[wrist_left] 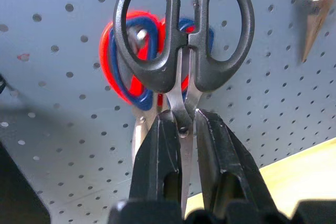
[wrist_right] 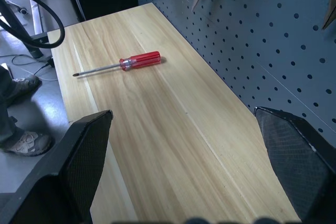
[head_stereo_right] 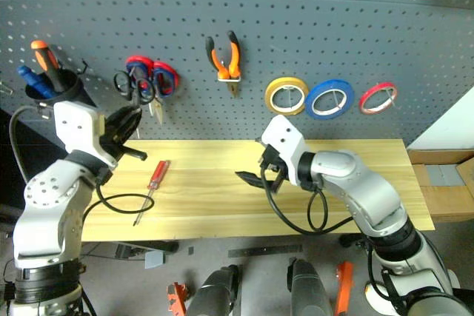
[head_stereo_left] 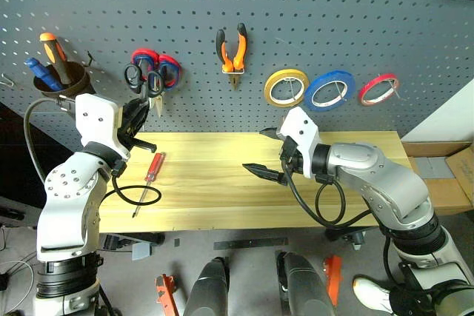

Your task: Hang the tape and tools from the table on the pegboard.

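Note:
My left gripper (wrist_left: 184,124) is shut on the blades of the small black-handled scissors (wrist_left: 184,40). It holds them handles-up against the pegboard (head_stereo_left: 296,20), right in front of the red-and-blue scissors (head_stereo_left: 167,68). A metal hook shows through one black handle ring. The red-handled screwdriver (head_stereo_left: 152,169) lies on the left part of the table (head_stereo_left: 222,205). The orange-and-black pliers (head_stereo_left: 232,51) and the blue tape (head_stereo_left: 329,90) hang on the board. Above the table's middle my right gripper (head_stereo_left: 263,152) stands open and holds nothing.
A yellow roll (head_stereo_left: 286,88) and a thin red roll (head_stereo_left: 378,88) hang on either side of the blue tape. A cup (head_stereo_left: 59,83) with orange and blue screwdrivers hangs at the far left. A black cable loop (head_stereo_left: 137,196) lies near the screwdriver. Cardboard boxes (head_stereo_left: 452,175) stand at the right.

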Controlling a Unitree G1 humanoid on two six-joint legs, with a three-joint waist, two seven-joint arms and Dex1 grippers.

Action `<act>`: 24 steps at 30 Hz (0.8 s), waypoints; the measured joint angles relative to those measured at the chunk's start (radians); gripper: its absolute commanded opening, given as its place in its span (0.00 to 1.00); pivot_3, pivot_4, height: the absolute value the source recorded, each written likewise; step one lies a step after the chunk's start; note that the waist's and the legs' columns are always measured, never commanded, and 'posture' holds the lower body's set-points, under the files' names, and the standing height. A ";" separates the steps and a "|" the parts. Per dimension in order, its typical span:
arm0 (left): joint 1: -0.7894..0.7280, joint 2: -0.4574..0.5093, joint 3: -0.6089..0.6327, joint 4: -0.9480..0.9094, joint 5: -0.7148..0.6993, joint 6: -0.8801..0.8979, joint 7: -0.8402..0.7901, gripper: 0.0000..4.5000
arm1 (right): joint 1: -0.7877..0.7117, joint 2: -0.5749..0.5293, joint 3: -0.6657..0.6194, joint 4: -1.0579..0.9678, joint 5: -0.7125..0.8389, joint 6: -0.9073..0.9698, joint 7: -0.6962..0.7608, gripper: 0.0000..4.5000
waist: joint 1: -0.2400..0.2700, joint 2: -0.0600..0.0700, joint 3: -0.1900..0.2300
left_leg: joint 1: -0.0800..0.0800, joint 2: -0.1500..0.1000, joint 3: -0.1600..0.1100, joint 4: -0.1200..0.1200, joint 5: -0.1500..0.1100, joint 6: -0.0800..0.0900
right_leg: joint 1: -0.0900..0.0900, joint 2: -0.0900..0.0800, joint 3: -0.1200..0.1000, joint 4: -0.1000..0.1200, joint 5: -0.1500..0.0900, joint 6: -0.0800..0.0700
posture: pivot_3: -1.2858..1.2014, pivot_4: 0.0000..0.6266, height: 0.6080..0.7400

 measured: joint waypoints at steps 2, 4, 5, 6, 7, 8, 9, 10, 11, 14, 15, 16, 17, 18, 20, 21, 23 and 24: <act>-0.003 0.000 -0.003 0.022 0.009 -0.003 0.002 0.03 | 0.000 0.003 0.000 0.000 0.000 0.000 -0.001 1.00 | 0.000 0.000 0.000 | 0.000 0.000 0.000 0.000 0.000 0.000 | 0.000 0.000 0.000 0.000 0.000 0.000 | 0.51 0.39 1.00; -0.010 0.000 -0.008 0.059 0.027 -0.010 0.014 0.11 | 0.000 0.011 0.000 0.000 0.000 0.000 -0.002 1.00 | 0.000 0.000 0.000 | 0.000 0.000 0.000 0.001 0.000 0.000 | 0.000 0.000 0.000 0.000 0.000 0.000 | 0.51 0.39 1.00; -0.017 -0.001 -0.009 0.072 0.029 -0.015 0.019 0.20 | 0.000 0.015 -0.001 0.000 0.000 0.000 -0.003 1.00 | 0.000 0.000 0.000 | 0.000 0.000 0.000 0.001 0.000 0.000 | 0.000 0.000 0.000 0.001 0.000 0.000 | 0.51 0.40 1.00; -0.030 -0.002 -0.009 0.088 0.031 -0.016 0.023 0.26 | 0.000 0.020 -0.002 0.000 0.001 -0.001 -0.004 1.00 | 0.000 0.000 0.000 | 0.000 0.000 0.000 0.001 0.000 0.000 | 0.000 0.000 0.000 0.001 0.000 0.000 | 0.51 0.40 1.00; -0.036 -0.003 -0.009 0.104 0.032 -0.016 0.025 0.34 | 0.000 0.026 -0.004 0.000 0.001 -0.001 -0.004 1.00 | -0.001 0.000 0.000 | 0.000 0.000 0.000 0.001 0.000 0.000 | 0.000 0.000 0.000 0.001 0.000 0.000 | 0.50 0.40 1.00; -0.036 -0.007 -0.010 0.114 0.033 -0.016 0.026 0.42 | 0.000 0.027 -0.005 0.000 0.000 -0.001 -0.004 1.00 | -0.001 0.000 0.000 | 0.000 0.000 0.000 0.001 0.000 0.000 | 0.000 0.000 0.000 0.001 0.000 0.000 | 0.50 0.40 1.00; -0.032 -0.013 -0.015 0.119 0.034 -0.016 0.027 0.49 | 0.000 0.027 -0.005 0.000 0.000 -0.001 -0.004 1.00 | -0.001 0.000 0.000 | 0.000 0.000 0.000 0.001 0.000 0.000 | 0.000 0.000 0.000 0.001 0.000 0.000 | 0.50 0.41 1.00; -0.023 -0.017 -0.021 0.122 0.034 -0.015 0.027 0.57 | 0.001 0.027 -0.005 0.000 0.000 -0.001 -0.004 1.00 | -0.002 0.000 0.000 | 0.000 0.000 0.000 0.001 0.000 0.000 | 0.000 0.000 0.000 0.001 0.000 0.000 | 0.50 0.41 1.00; -0.012 -0.019 -0.026 0.125 0.034 -0.013 0.027 0.63 | 0.002 0.027 -0.005 0.000 0.000 -0.001 -0.004 1.00 | -0.002 0.000 0.000 | 0.000 0.000 0.000 0.001 0.000 0.000 | 0.000 0.000 0.000 0.001 0.000 0.000 | 0.50 0.42 1.00; 0.033 -0.018 -0.029 0.146 0.040 0.019 0.026 0.87 | 0.013 0.030 -0.005 -0.011 0.001 0.009 -0.014 1.00 | -0.004 0.000 0.000 | 0.000 0.000 0.000 0.001 0.000 0.000 | -0.001 0.000 0.000 0.001 0.000 0.000 | 0.50 0.43 1.00; 0.042 -0.017 -0.030 0.169 0.045 0.036 0.026 0.95 | 0.016 0.036 -0.005 -0.015 0.002 0.025 -0.023 1.00 | -0.005 0.000 0.000 | 0.000 0.000 0.000 0.001 0.000 0.000 | -0.001 0.000 0.000 0.002 0.000 0.000 | 0.50 0.43 1.00; 0.044 -0.015 -0.031 0.190 0.048 0.050 0.026 0.95 | 0.020 0.046 -0.007 -0.018 0.006 0.040 -0.031 1.00 | -0.006 0.000 0.000 | 0.000 0.000 0.000 0.001 0.000 0.000 | -0.001 0.000 0.000 0.002 0.000 0.000 | 0.50 0.44 1.00; 0.040 -0.005 -0.035 0.217 0.048 0.074 0.024 0.95 | 0.023 0.071 -0.012 -0.019 0.010 0.067 -0.054 1.00 | -0.007 0.000 0.000 | 0.000 0.000 -0.001 0.002 0.000 0.000 | 0.000 0.000 0.000 0.003 0.000 0.000 | 0.50 0.45 1.00; 0.029 0.007 -0.037 0.248 0.049 0.097 0.022 0.95 | 0.025 0.100 -0.022 -0.019 0.012 0.096 -0.081 1.00 | -0.009 0.000 0.000 | 0.000 0.000 -0.001 0.003 0.000 0.000 | -0.001 0.000 0.000 0.005 0.000 0.000 | 0.50 0.45 1.00; -0.017 0.035 -0.038 0.328 0.051 0.157 0.020 0.95 | 0.027 0.164 -0.034 -0.018 0.015 0.155 -0.136 1.00 | -0.011 0.000 0.000 | 0.000 0.000 -0.001 0.004 0.000 0.000 | 0.000 0.001 0.000 0.005 0.000 0.000 | 0.50 0.47 1.00; -0.039 0.046 -0.038 0.371 0.052 0.184 0.022 0.95 | 0.029 0.193 -0.033 -0.018 0.015 0.180 -0.159 1.00 | -0.014 0.001 0.001 | 0.000 0.000 -0.001 0.005 0.000 0.000 | 0.000 0.001 0.000 0.006 0.000 0.000 | 0.50 0.48 1.00; -0.066 0.055 -0.038 0.432 0.056 0.213 0.023 0.95 | 0.036 0.228 -0.021 -0.018 0.013 0.212 -0.191 1.00 | -0.015 0.001 0.001 | 0.001 0.000 -0.001 0.005 0.000 0.000 | 0.000 0.001 0.000 0.006 0.000 0.000 | 0.50 0.50 1.00; -0.078 0.057 -0.040 0.464 0.058 0.229 0.023 0.95 | 0.040 0.247 -0.012 -0.018 0.011 0.225 -0.204 1.00 | -0.016 0.001 0.002 | 0.000 0.000 -0.001 0.005 0.000 0.000 | 0.000 0.001 0.000 0.006 0.000 0.000 | 0.50 0.51 1.00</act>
